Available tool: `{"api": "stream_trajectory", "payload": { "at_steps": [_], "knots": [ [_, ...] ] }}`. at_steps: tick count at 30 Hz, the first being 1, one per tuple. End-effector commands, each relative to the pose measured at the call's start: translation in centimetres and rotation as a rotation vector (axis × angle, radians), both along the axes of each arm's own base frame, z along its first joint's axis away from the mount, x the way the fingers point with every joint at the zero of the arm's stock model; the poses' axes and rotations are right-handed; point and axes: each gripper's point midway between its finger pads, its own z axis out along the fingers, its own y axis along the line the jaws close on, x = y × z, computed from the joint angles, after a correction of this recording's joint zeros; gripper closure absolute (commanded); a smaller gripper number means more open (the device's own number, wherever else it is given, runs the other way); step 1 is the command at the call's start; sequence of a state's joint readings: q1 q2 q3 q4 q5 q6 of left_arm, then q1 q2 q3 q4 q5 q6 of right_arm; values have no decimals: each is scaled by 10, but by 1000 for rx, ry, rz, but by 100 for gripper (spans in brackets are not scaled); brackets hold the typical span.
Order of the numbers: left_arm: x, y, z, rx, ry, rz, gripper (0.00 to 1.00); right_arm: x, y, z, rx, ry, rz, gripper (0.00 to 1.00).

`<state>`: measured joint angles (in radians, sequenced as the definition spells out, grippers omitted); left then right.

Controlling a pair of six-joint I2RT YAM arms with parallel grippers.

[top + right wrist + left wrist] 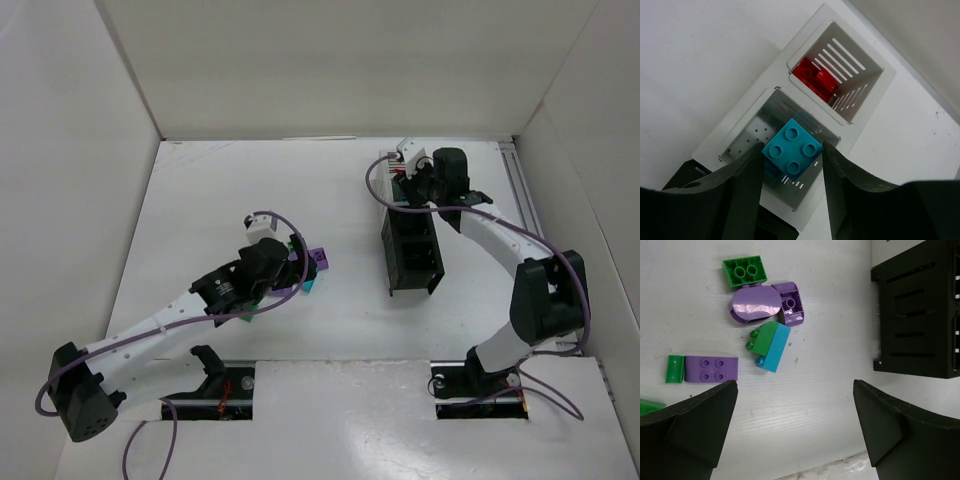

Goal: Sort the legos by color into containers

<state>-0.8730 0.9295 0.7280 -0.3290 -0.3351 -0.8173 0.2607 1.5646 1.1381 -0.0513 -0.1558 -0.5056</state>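
My right gripper is shut on a cyan lego and holds it over the second white container. The far white container holds red legos. In the top view the right gripper is at the far end of the container row. My left gripper is open and empty, well above the table near the loose legos: a green brick, a rounded purple piece, a purple brick, a joined green and cyan pair, a flat purple brick and a small green piece.
A black container stands to the right of the loose legos in the left wrist view. Tall white walls enclose the table on three sides. A rail runs along the table's right edge.
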Motion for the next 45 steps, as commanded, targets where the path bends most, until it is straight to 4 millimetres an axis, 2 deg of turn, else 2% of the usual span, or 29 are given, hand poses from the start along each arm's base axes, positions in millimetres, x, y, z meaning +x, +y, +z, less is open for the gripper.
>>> {"api": "stream_trajectory", "payload": {
  "at_steps": [1, 2, 3, 4, 5, 8, 10, 11, 12, 16, 17, 19, 20, 21, 22, 23, 24, 26, 27, 28, 30, 31, 32, 34, 35, 39, 45],
  "knots": [
    [12, -7, 11, -11, -38, -30, 0, 6, 9, 32, 34, -74, 66, 66],
    [14, -4, 11, -11, -38, -18, 0, 6, 9, 32, 34, -74, 66, 62],
    [16, -2, 9, -4, -32, -9, 0, 4, 8, 27, 32, -62, 66, 53],
    [16, -5, 10, -17, -34, -18, 0, 4, 8, 27, 32, -62, 66, 43],
    [16, -5, 10, -17, -34, -18, 0, 4, 8, 27, 32, -62, 66, 27],
    [16, -5, 10, -17, -34, -18, 0, -1, 7, 41, 27, -97, 72, 15],
    [15, -4, 9, -10, -28, -18, 0, -8, 14, 48, 9, -123, 94, 11],
    [15, -4, 12, -18, -35, -18, 0, -15, 12, 55, -1, -140, 100, 11],
    [14, -4, 15, -35, -40, -12, 0, -21, 20, 59, -6, -155, 133, 10],
    [8, 8, 15, -51, -26, 24, 0, -69, 63, 62, -71, -198, 327, 7],
    [7, 9, 13, -52, -27, 24, 0, -95, 91, 47, -82, -168, 429, 7],
    [1, 17, 13, -65, -17, 48, 0, -125, 118, 35, -75, -145, 532, 5],
    [0, 20, 15, -79, -15, 72, 0, -149, 143, 26, -67, -122, 608, 5],
    [-3, 23, 12, -82, -6, 79, 0, -162, 149, 9, -57, -74, 615, 4],
    [-6, 29, 15, -93, -7, 99, 0, -177, 165, 5, -58, -79, 632, 3],
    [-7, 32, 18, -94, -16, 108, 0, -178, 160, -11, -64, -36, 602, 3],
    [-9, 35, 14, -96, -10, 113, 0, -196, 175, -23, -32, -13, 629, 3],
    [-13, 39, 19, -121, -22, 117, 0, -207, 187, -45, -1, 46, 623, 3],
    [-14, 39, 21, -129, -29, 117, 0, -217, 204, -43, 44, 26, 666, 3],
    [-15, 40, 20, -130, -30, 117, 0, -223, 212, -55, 62, 64, 666, 3],
    [-16, 42, 19, -144, -31, 122, 0, -223, 222, -65, 63, 58, 655, 3],
    [-18, 43, 16, -134, -22, 123, 0, -222, 231, -63, 75, 59, 644, 3],
    [-19, 45, 14, -125, -14, 123, 0, -221, 234, -82, 53, 101, 638, 3],
    [-19, 44, 14, -132, -12, 128, 0, -216, 246, -88, 69, 113, 645, 3],
    [-20, 46, 12, -124, -5, 129, 0, -216, 252, -103, 67, 148, 647, 3],
    [-21, 49, 10, -116, 2, 143, 0, -212, 263, -124, 84, 182, 637, 3],
    [-20, 50, 12, -120, -9, 150, 0, -201, 276, -144, 73, 212, 611, 2]
  ]
}}
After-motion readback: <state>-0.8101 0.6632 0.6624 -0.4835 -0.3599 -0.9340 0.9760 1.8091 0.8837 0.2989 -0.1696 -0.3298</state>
